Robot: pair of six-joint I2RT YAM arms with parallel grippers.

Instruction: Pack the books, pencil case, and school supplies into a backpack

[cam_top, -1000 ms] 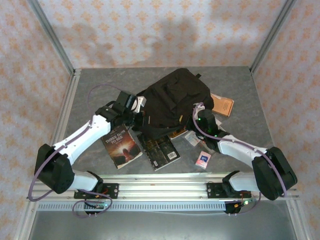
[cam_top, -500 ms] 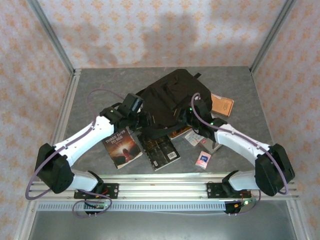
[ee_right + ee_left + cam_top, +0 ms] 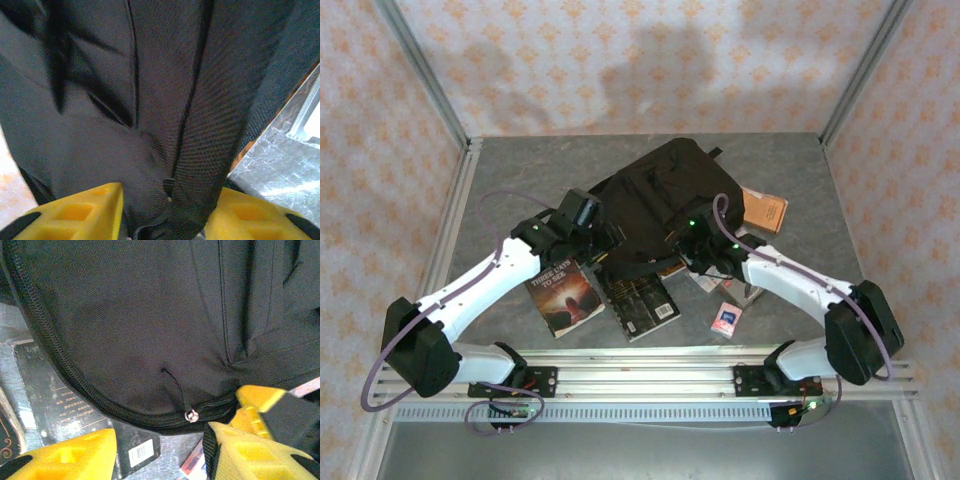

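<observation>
Grey tabletop [image 3: 520,170] under us, and both arms have stayed at the backpack [image 3: 665,195] in the last second: our right gripper [image 3: 162,200] swung over, jaws spread astride a fabric fold; our left gripper [image 3: 157,440], also released, has the zip pull [image 3: 190,415] just ahead of its right finger. Meanwhile the books [image 3: 638,298] lie unpacked beside the backpack, so opening comes first, we reckon.

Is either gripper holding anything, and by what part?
Left gripper is open, holding nothing. Right gripper straddles a fold of the backpack; whether it grips cannot be told.
</observation>
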